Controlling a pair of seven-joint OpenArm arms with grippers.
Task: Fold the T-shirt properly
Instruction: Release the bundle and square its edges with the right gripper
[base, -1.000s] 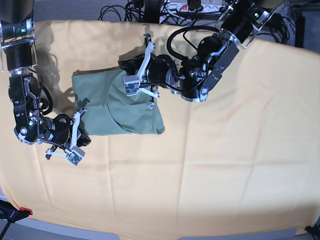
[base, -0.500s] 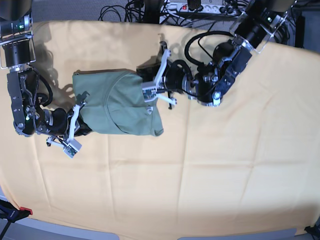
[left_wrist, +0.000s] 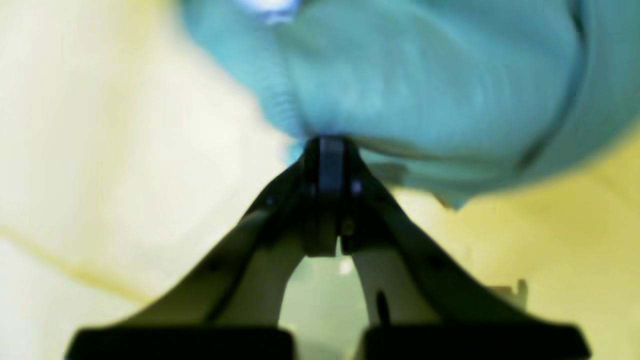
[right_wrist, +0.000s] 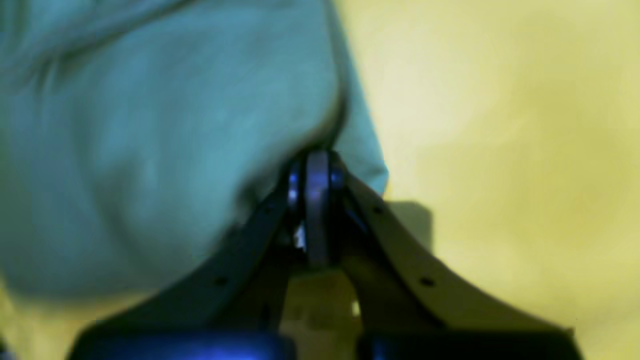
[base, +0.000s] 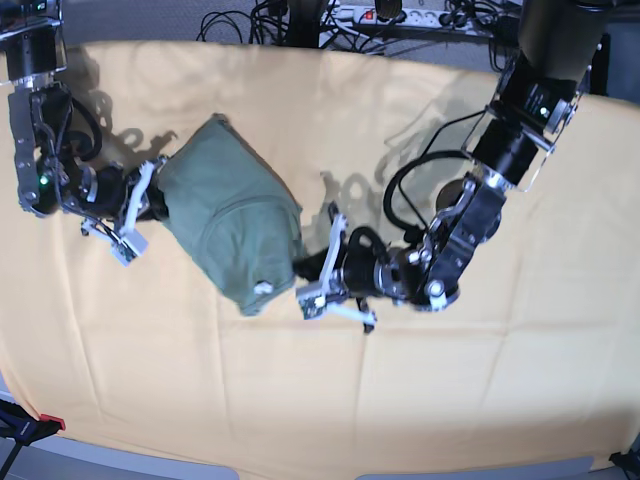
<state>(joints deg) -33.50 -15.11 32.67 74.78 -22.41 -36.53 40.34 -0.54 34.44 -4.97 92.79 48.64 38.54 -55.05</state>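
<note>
Spread with a yellow-orange cloth (base: 480, 380) across the whole bench, cables (base: 300, 15) bunched past its far edge. From the base view: T-shirt (base: 230, 220) folded into a sage-green oblong left of centre on the cloth, small white neck tag (base: 263, 287) showing at its near end; right tool (base: 148, 205) at the oblong's left side, clenched on a fold of fabric; left tool (base: 318, 275) at the oblong's near right end, likewise clenched on the fabric; left arm (base: 500, 170) reaching down from the upper right, right arm (base: 35, 130) from the upper left. From the left wrist view, blurred: jaws pressed together on the T-shirt (left_wrist: 425, 85) edge, cloth (left_wrist: 100, 150) pale on the left and yellower on the right, left tool (left_wrist: 327, 150) at centre. From the right wrist view, also blurred: right tool (right_wrist: 315, 170) pinched tight on a T-shirt (right_wrist: 150, 150) hem, green fabric filling the left half, cloth (right_wrist: 500, 125) filling the right.
</note>
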